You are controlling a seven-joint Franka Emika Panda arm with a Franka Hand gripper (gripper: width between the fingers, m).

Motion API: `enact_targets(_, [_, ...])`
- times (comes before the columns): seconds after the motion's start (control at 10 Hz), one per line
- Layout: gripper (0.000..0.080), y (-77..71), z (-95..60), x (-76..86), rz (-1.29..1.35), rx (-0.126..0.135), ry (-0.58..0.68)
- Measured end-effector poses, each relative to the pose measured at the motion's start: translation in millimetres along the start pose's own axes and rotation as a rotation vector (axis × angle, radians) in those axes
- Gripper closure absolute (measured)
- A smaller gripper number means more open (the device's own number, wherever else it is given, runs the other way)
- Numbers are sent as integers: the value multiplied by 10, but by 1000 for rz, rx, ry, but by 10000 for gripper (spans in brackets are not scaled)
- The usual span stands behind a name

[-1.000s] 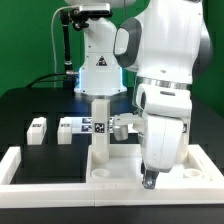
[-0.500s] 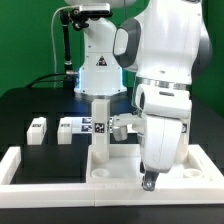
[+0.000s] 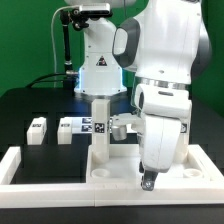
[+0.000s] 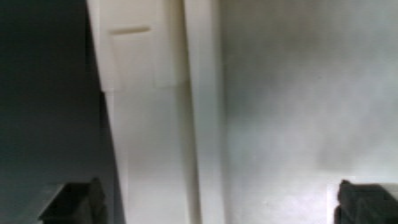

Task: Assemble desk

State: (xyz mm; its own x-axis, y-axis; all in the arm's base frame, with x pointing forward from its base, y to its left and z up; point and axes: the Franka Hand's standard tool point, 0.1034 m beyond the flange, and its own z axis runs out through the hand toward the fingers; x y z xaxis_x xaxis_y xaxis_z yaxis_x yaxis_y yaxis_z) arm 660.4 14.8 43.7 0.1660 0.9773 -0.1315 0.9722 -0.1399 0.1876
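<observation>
The white desk tabletop [image 3: 120,170] lies flat at the front, against the low white border wall. One white leg [image 3: 100,128] stands upright on it near its left end. My gripper [image 3: 150,181] points down over the tabletop's front part, to the right of that leg. In the wrist view the gripper [image 4: 222,205] is open, with dark fingertips [image 4: 75,202] far apart over the white panel and its raised rim [image 4: 151,120]. Nothing is between them. Two loose leg blocks [image 3: 38,128] [image 3: 68,128] lie on the black table at the left. A third [image 3: 120,127] is partly hidden behind my arm.
The low white border wall [image 3: 12,162] runs along the front and up the exterior view's left side. Black-and-white tags [image 3: 88,125] show just behind the upright leg. A camera stand [image 3: 66,45] and the robot base [image 3: 100,70] stand at the back.
</observation>
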Motion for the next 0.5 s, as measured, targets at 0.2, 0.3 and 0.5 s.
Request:
enact_targets(0.2, [150,95,-544,-362,50,61,-37])
enact_targets(0.3, [150,170,-696,-473,84,49,-40])
enact_targets(0.5, [150,190,-708,-541,150,43,-46])
